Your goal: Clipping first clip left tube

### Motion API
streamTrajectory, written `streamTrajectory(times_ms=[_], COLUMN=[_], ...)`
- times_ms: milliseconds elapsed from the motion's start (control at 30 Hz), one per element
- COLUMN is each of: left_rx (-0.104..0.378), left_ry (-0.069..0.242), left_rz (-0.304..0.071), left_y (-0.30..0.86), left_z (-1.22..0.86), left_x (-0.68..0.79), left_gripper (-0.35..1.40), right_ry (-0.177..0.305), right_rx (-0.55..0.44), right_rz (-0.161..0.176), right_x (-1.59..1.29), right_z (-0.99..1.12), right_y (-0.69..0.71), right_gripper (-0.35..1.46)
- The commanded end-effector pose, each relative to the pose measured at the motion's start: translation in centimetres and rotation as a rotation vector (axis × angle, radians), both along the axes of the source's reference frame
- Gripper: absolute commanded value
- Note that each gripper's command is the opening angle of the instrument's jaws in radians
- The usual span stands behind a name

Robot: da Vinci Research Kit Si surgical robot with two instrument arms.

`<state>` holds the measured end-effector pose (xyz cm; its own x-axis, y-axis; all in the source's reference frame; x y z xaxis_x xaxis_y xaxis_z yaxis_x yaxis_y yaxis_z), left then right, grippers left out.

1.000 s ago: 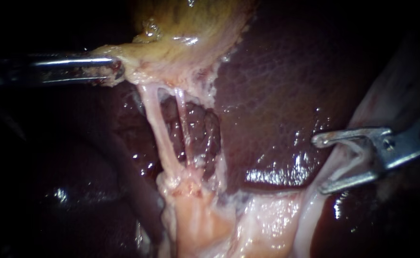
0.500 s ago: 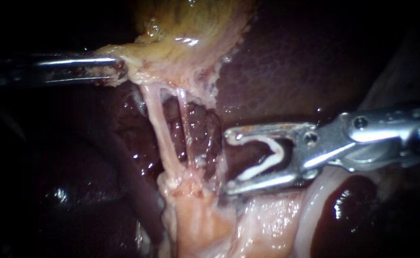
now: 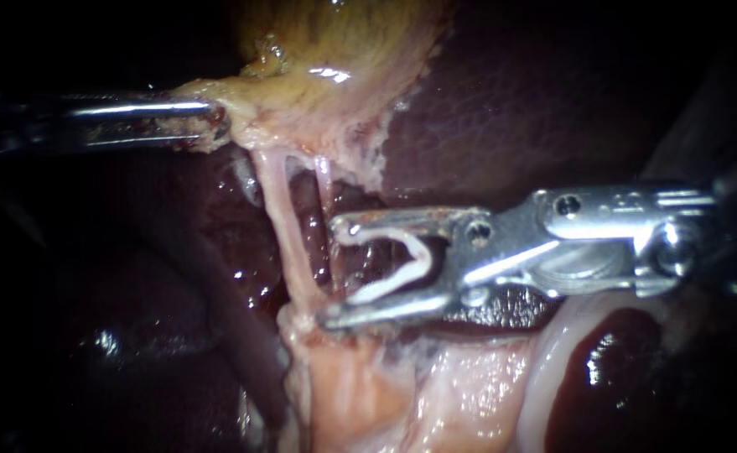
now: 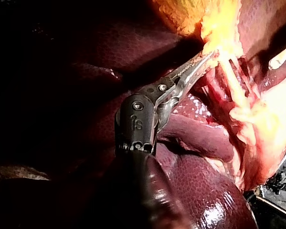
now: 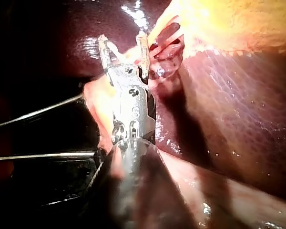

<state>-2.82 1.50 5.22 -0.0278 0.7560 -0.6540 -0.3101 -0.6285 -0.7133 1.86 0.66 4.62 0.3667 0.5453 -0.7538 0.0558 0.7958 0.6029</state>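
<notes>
1. Starting nearest: the pale tissue (image 3: 343,394) at the foot of the tubes lies against the lower jaw tip of the right instrument (image 3: 332,273). If that tip digs in as the jaws close, the clip could bunch this tissue in with the tube and sit loosely.
2. The right instrument's jaws stand wide open and grip nothing, with an open white clip (image 3: 421,256) seated between them. The left tube (image 3: 282,235), the thicker pale strand, stands just left of the jaw tips and looks to be outside the clip's mouth. Closing from here would, I judge, miss it or catch only its edge.
3. The thinner right tube (image 3: 326,201) runs just right of the left tube, crossing at or behind the jaw tips; I cannot tell the depth. The likeliest error is clipping this one, or both together, if the jaws advance without passing clear of it.
4. Pushing leftward to reach the left tube could shove or tear either strand, since both look thin and taut.
5. Farther off, the left instrument (image 3: 213,126) has its jaws clamped on the edge of the gallbladder (image 3: 334,50), holding the tubes stretched. If that hold slips, the tubes slacken and the target drifts from the clip's mouth.
6. Farthest, the liver (image 3: 502,117) lies behind the jaws; a deep thrust could scrape its surface.
</notes>
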Motion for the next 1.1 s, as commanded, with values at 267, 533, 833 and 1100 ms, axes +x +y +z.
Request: streamTrajectory(times_ms=[267,533,833,1100], left_rx=[0.0,0.0,0.001,0.0], left_ry=[0.001,0.001,0.003,0.005], left_rz=[-0.001,-0.001,-0.003,-0.006], left_y=[-0.01,-0.01,-0.03,-0.04], left_z=[-0.01,-0.03,-0.06,-0.08], left_x=[0.0,0.0,-0.01,-0.01], left_gripper=[-0.35,-0.35,-0.35,-0.35], right_ry=[-0.01,-0.056,-0.086,-0.085], right_rx=[0.004,0.003,-0.006,-0.006], right_rz=[0.005,-0.023,-0.037,-0.039], right_x=[0.12,0.23,0.23,0.3], right_z=[0.39,0.9,1.26,1.33], right_y=[-0.11,-0.27,-0.3,-0.3], right_gripper=[0.5,0.5,0.5,0.5])
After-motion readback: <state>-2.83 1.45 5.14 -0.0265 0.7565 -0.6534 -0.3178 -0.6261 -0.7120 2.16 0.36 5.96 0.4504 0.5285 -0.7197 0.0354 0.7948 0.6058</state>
